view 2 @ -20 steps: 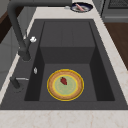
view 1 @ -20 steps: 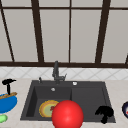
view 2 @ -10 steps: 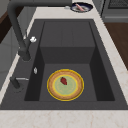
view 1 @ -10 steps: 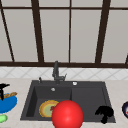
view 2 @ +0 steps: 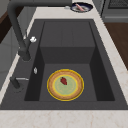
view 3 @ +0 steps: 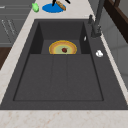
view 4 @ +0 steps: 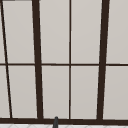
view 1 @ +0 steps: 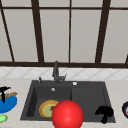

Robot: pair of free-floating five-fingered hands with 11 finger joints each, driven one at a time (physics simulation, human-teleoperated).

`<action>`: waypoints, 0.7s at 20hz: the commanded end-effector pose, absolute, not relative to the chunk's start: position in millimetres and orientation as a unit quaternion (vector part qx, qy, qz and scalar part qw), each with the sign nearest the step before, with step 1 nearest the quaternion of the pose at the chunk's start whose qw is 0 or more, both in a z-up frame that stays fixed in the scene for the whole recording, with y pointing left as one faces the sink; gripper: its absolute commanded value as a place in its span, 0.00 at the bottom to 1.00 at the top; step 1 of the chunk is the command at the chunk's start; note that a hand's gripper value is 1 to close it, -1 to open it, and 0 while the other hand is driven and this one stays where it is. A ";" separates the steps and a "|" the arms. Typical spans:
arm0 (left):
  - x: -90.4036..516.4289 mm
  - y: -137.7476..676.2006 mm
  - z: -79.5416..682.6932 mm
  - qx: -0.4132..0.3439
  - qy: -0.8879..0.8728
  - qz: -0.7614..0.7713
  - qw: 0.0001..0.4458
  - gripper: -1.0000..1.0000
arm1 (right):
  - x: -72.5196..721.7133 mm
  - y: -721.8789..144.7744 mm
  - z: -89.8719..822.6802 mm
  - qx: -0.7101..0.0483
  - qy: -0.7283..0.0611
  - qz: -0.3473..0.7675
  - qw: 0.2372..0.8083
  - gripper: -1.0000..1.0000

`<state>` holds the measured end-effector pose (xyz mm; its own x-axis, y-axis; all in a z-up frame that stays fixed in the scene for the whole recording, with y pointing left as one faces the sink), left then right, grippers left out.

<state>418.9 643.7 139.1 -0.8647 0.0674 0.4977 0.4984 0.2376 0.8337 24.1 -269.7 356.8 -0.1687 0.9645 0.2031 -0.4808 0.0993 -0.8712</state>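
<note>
Left hand (view 1: 4, 93) is seen at the far left edge of the front view, over the blue plate (view 1: 8, 103) on the counter, just beside the brown food item (view 1: 10, 95) lying on that plate. Whether its fingers are curled or straight cannot be told. In the right side view the same hand (view 3: 54, 2) is cut by the top edge, directly above the blue plate (view 3: 51, 8) and the brown item (view 3: 60, 5).

Right hand (view 1: 105, 113) is hung over the front right corner of the sink (view 1: 87, 95), fingers drooped and relaxed, nothing held.

Against the frames from 1.0 s and 0.5 s ago, the left hand has moved lower over the blue plate; the right hand, the plates and the red ball are placed as before.

The red ball (view 1: 67, 115) is seen in the front view at the sink's front rim, covering part of the yellow-rimmed plate (view 1: 47, 108). The left side view gives that plate (view 2: 65, 85) whole, flat on the basin floor, with a small red piece (view 2: 63, 80) near its centre. The faucet (view 2: 20, 37) is shown at the left rim there. A green item (view 3: 35, 7) is seen next to the blue plate in the right side view. A dark plate with food (view 2: 81, 7) is shown on the far counter in the left side view.

No writing or brand marks can be read.
</note>
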 end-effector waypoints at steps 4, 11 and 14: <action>423.7 643.6 98.6 -0.132 -0.747 -0.612 0.225 0.00 | 24.1 -269.7 356.8 -0.267 -0.453 0.616 0.587 0.50; 459.1 641.1 106.9 -0.163 -0.705 -0.639 0.260 0.00 | 24.1 -269.7 356.8 -0.267 -0.453 0.616 0.587 0.50; 454.2 638.7 98.7 -0.174 -0.694 -0.640 0.280 0.00 | 24.1 -269.7 356.8 -0.267 -0.453 0.616 0.587 0.50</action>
